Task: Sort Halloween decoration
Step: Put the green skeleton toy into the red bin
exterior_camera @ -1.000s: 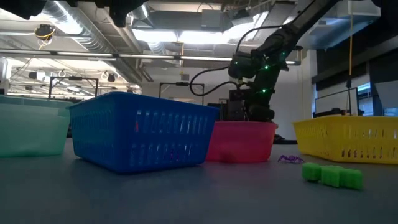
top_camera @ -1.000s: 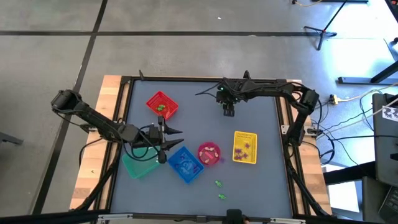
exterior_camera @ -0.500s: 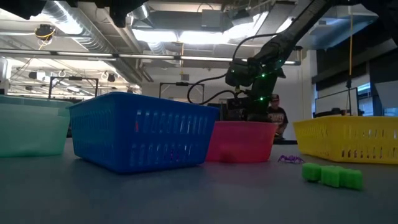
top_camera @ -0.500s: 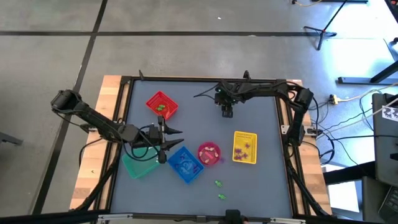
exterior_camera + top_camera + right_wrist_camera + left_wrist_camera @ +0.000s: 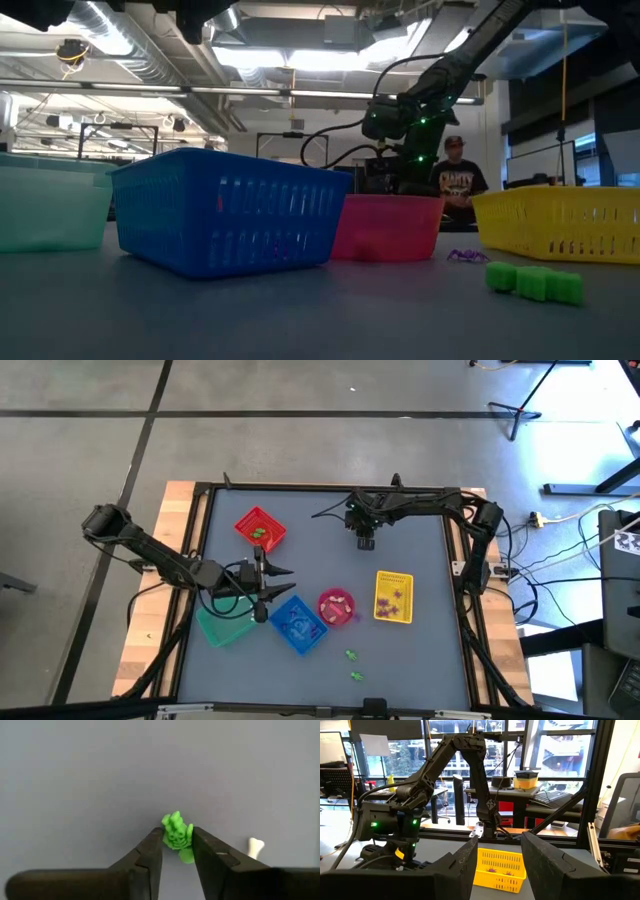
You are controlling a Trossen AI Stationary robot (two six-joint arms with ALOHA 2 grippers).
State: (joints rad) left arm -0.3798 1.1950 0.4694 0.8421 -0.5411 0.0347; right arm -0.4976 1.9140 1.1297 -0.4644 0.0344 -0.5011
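My right gripper [image 5: 366, 543] stands at the far middle of the table, pointing steeply down, shut on a small green Halloween decoration [image 5: 176, 835] that lies on the grey table top. A tiny white piece [image 5: 255, 846] lies just beside it. More green decorations [image 5: 351, 655] [image 5: 535, 281] lie loose near the front edge, and a purple spider right beside the pink bowl. My left gripper [image 5: 280, 584] hovers open and level between the teal basket [image 5: 224, 624] and the blue basket [image 5: 298, 623], with nothing between its fingers [image 5: 465, 865]. My right gripper pinches the green decoration by its two opposite sides [image 5: 175, 839] between its two fingertips [image 5: 156, 842]. The fingers come from above, slanting steeply down. The decoration sits on the table top, its upper end sticking out beyond the fingertips.
A red basket [image 5: 261, 528] holding green pieces stands at the far left. A pink bowl [image 5: 336, 606] and a yellow basket [image 5: 393, 597] with purple pieces stand right of the blue basket. A person [image 5: 458, 178] shows in the room beyond the table.
My right gripper has sunk a little toward the table at the far middle. In the low view a person has come into sight behind the pink bowl.
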